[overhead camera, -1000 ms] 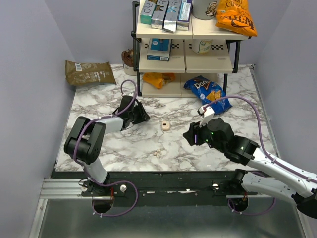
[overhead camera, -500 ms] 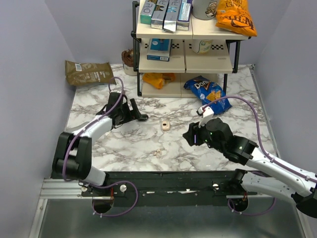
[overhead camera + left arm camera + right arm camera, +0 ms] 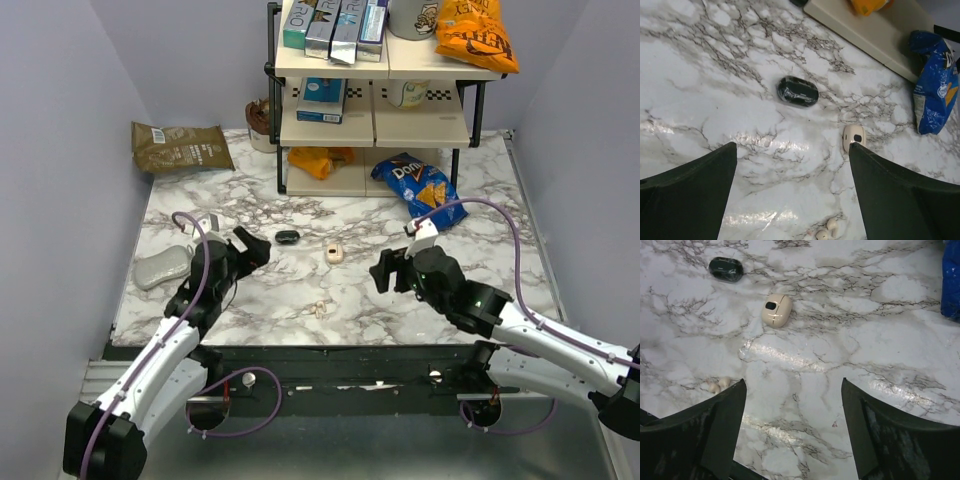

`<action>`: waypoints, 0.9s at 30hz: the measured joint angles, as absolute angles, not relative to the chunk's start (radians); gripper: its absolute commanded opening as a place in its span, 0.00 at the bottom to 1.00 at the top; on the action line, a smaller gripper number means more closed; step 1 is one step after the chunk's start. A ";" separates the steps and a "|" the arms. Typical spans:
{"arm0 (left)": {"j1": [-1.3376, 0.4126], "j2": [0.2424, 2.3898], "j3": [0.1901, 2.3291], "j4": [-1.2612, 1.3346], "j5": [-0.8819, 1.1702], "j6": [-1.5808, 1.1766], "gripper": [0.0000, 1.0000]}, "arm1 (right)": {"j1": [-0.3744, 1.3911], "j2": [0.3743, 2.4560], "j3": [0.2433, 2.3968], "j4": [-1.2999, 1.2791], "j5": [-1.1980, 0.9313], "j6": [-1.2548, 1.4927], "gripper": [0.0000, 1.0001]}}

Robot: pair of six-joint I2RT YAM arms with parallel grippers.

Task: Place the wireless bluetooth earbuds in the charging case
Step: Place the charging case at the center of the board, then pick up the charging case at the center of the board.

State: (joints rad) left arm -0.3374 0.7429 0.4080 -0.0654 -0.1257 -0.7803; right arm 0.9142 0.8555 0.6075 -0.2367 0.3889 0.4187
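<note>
The pale beige charging case (image 3: 334, 253) lies mid-table, a dark spot on its top, also seen in the left wrist view (image 3: 854, 138) and the right wrist view (image 3: 777, 310). Two cream-white earbuds (image 3: 320, 309) lie side by side nearer the front edge (image 3: 826, 231) (image 3: 719, 385). A glossy black oval object (image 3: 287, 237) rests left of the case (image 3: 798, 91) (image 3: 726, 268). My left gripper (image 3: 252, 248) (image 3: 792, 145) stands open and empty, near-left of the black object. My right gripper (image 3: 385, 272) (image 3: 794, 381) is open and empty, right of the case.
A three-tier shelf rack (image 3: 375, 110) with boxes and snack bags stands at the back. A blue chip bag (image 3: 420, 185) lies in front of it, a brown bag (image 3: 180, 147) at the back left. A grey rounded object (image 3: 160, 268) sits by the left arm.
The left gripper opened, left the black oval object on the table and drew back toward the near left. The right gripper's jaws opened wider and it shifted slightly.
</note>
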 measured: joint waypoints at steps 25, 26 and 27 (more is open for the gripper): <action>-0.454 1.230 0.793 -0.068 0.245 -0.463 0.09 | 0.861 1.293 0.756 -0.155 0.263 0.550 0.01; -0.458 1.259 0.794 -0.070 0.242 -0.468 0.03 | 0.859 1.311 0.740 -0.138 0.248 0.556 0.01; -0.464 1.282 0.794 -0.072 0.239 -0.470 0.00 | 0.847 1.322 0.732 -0.132 0.244 0.558 0.01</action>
State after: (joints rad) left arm -0.4637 1.2823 0.7944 -0.0719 0.2386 -0.4698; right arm 0.8474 1.3216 0.7322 -0.1318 0.2443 0.5579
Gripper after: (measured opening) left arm 0.125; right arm 0.092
